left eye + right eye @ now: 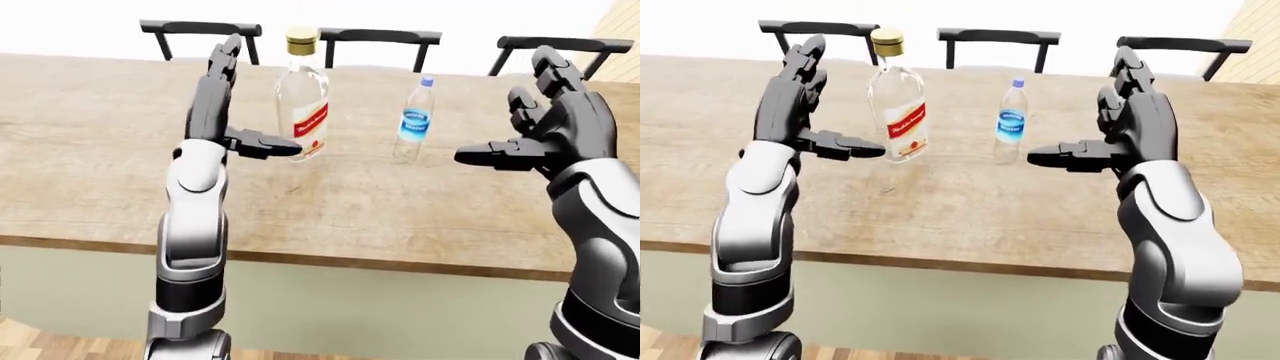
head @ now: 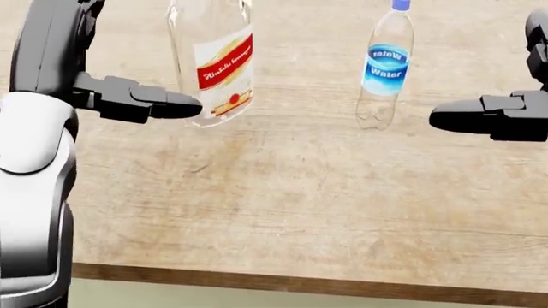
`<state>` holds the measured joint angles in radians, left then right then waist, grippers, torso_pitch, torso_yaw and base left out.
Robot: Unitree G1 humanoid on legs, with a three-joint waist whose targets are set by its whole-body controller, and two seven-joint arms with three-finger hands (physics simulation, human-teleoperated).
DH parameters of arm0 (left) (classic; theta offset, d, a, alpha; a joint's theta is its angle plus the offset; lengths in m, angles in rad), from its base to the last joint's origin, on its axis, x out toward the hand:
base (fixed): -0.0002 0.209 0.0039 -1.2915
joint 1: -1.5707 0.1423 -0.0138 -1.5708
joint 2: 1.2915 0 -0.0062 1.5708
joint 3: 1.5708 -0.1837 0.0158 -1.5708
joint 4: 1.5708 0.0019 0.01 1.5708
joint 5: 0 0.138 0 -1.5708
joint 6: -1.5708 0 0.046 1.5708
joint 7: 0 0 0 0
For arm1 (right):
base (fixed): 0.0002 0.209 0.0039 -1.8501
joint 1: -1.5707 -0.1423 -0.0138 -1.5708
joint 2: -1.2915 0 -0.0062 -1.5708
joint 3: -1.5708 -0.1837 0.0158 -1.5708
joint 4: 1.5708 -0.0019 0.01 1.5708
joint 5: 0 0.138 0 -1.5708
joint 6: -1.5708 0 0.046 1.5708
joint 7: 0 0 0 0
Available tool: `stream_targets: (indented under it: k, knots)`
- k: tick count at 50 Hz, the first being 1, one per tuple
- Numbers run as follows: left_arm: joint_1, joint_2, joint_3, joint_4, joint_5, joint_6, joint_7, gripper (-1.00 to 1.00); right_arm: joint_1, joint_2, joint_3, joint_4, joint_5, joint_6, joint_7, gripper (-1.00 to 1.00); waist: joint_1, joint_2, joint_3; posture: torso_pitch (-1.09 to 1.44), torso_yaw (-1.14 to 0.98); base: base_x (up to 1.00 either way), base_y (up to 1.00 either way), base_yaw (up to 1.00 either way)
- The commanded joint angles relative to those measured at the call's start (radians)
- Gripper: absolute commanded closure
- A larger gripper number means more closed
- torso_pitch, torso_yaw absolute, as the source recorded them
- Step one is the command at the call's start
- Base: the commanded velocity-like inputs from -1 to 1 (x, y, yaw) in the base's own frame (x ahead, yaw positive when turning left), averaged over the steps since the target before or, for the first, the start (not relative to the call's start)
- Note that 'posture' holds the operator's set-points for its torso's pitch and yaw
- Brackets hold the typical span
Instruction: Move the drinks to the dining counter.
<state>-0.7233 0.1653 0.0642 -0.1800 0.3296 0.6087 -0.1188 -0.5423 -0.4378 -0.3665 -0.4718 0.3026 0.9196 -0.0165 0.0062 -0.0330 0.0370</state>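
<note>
A clear liquor bottle (image 1: 303, 105) with a red-and-white label and a gold cap stands upright on the wooden dining counter (image 1: 330, 210). To its right stands a small water bottle (image 1: 413, 126) with a blue label and blue cap. My left hand (image 1: 255, 105) is open just left of the liquor bottle, fingers pointing up. Its thumb (image 2: 146, 102) reaches toward the bottle's lower left edge; whether it touches is unclear. My right hand (image 1: 1080, 112) is open to the right of the water bottle and apart from it, thumb pointing left. Neither hand holds anything.
Three dark chairs (image 1: 380, 36) line the counter's top edge in the eye views. The counter's near edge (image 2: 300, 282) runs along the bottom of the head view. A pale wall panel drops below that edge.
</note>
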Motion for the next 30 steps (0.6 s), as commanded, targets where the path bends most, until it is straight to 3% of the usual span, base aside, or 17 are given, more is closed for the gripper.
stream_targets:
  k: [1, 4, 11, 15, 21, 28, 30]
  knots:
    - [-0.004, 0.013, 0.015, -0.089, 0.0, 0.023, -0.016, -0.84, -0.016, -0.023, -0.031, -0.059, 0.027, 0.003, -0.004, -1.0, 0.001, -0.003, -0.024, 0.0, 0.0, 0.0, 0.0, 0.0]
    - [0.022, 0.034, 0.036, -0.162, -0.015, 0.066, -0.035, -1.0, 0.023, -0.047, -0.075, -0.12, 0.067, 0.032, 0.002, -1.0, 0.002, -0.004, -0.023, 0.0, 0.0, 0.0, 0.0, 0.0]
    - [0.08, 0.103, 0.109, -0.389, -0.066, 0.213, -0.096, -1.0, 0.186, -0.135, -0.357, -0.262, 0.231, 0.085, 0.067, -1.0, 0.007, -0.011, -0.011, 0.0, 0.0, 0.0, 0.0, 0.0]
    - [0.113, 0.141, 0.146, -0.467, -0.095, 0.259, -0.109, -1.0, 0.267, -0.165, -0.478, -0.278, 0.312, 0.065, 0.088, -1.0, 0.007, -0.013, -0.003, 0.0, 0.0, 0.0, 0.0, 0.0]
    - [0.192, 0.202, 0.26, -0.577, -0.171, 0.31, -0.126, -1.0, 0.383, -0.193, -0.661, -0.257, 0.416, 0.019, 0.118, -1.0, 0.005, -0.013, 0.002, 0.0, 0.0, 0.0, 0.0, 0.0]
    - [0.281, 0.235, 0.379, -0.644, -0.246, 0.284, -0.056, -1.0, 0.477, -0.206, -0.846, -0.277, 0.521, -0.02, 0.096, -1.0, 0.005, -0.01, 0.008, 0.0, 0.0, 0.0, 0.0, 0.0]
    - [0.316, 0.23, 0.41, -0.669, -0.26, 0.271, -0.02, -1.0, 0.519, -0.161, -0.904, -0.292, 0.534, -0.073, 0.078, -1.0, 0.005, -0.009, 0.009, 0.0, 0.0, 0.0, 0.0, 0.0]
